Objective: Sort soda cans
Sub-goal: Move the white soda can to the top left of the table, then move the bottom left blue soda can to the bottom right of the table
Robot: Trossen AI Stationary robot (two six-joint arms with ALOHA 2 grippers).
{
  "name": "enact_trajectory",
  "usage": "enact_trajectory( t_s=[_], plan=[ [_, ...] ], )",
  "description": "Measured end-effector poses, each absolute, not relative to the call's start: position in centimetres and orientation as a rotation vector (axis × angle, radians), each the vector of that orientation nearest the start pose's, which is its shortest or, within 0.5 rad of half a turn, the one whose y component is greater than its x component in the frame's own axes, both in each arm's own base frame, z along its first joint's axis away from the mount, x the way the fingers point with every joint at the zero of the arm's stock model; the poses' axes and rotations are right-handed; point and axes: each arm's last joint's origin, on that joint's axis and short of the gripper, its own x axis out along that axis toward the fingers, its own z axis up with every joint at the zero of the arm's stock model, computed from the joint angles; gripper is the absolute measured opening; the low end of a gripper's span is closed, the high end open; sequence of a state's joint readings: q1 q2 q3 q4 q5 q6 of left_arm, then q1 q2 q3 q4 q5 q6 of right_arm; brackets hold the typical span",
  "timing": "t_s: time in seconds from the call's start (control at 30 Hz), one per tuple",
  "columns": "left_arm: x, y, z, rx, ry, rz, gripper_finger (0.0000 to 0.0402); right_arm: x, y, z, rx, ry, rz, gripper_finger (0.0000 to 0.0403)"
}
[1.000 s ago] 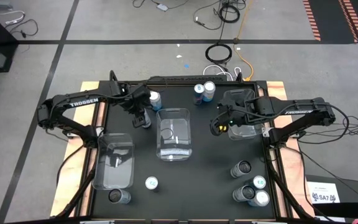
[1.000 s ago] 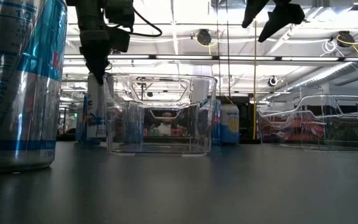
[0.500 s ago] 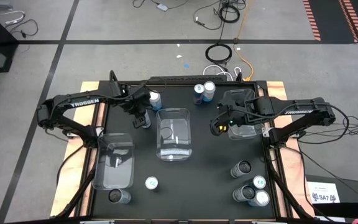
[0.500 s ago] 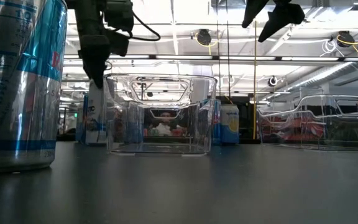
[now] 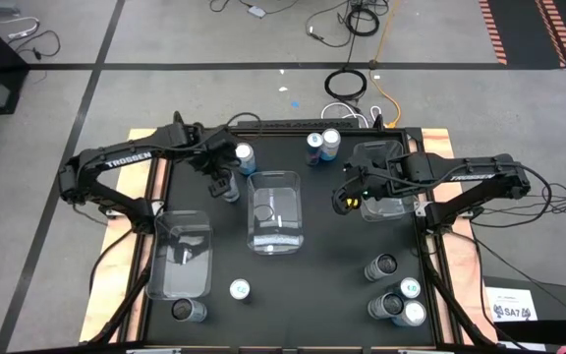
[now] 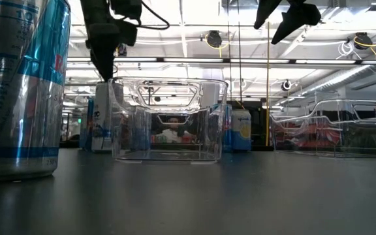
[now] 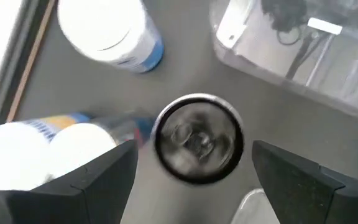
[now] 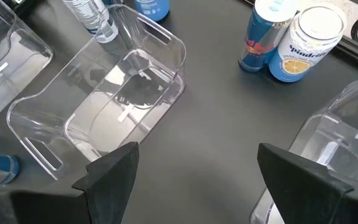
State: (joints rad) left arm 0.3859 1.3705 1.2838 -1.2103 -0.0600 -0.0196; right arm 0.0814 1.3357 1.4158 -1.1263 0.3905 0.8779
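left wrist view: spread left fingers (image 7: 194, 171) flank a round, shiny-topped metal can (image 7: 197, 138); right fingers (image 8: 213, 168) open.

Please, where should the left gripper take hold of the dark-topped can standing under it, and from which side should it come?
Grip the can on its round side wall, just below the rim, coming straight down from above. It stands upright, its top facing the left gripper, centred between the open fingers. A white-topped can and a clear bin crowd its sides.
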Motion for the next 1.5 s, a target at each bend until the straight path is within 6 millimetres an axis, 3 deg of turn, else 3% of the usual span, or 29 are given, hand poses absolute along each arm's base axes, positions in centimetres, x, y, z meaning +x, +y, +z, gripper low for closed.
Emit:
enact_trajectory(
  t_s=[0.3,0.57,0.73,0.93,1.17,1.3,1.5],
  plan=[
    [20.5,8.4,34.5,-0.39,1.308,0.494,0.0325,25.1,1.1,36.2,0.55,0.757,-0.652,0.0322],
    [18.2,5.5,35.7,-0.653,1.326,0.538,0.0325,28.3,2.0,38.7,0.398,0.519,-0.204,0.0322],
    [17.6,2.4,35.9,-0.456,1.205,0.302,0.0325,30.2,3.4,38.5,0.228,0.463,-0.047,0.0322],
    [15.0,0.3,35.3,-0.328,1.058,0.158,0.0325,33.4,6.1,37.1,0.178,0.538,0.011,0.0322],
    [12.0,0.0,32.9,-0.321,1.012,0.101,0.0325,39.3,9.5,36.5,0.13,0.674,-0.014,0.0313],
    [11.2,0.0,31.8,-0.329,1.017,0.102,0.0325,42.5,10.8,35.4,0.146,0.769,-0.056,0.0313],
    [11.0,0.0,31.2,-0.317,1.024,0.096,0.0325,45.8,12.9,31.9,0.199,0.864,-0.077,0.0312]
  ],
)
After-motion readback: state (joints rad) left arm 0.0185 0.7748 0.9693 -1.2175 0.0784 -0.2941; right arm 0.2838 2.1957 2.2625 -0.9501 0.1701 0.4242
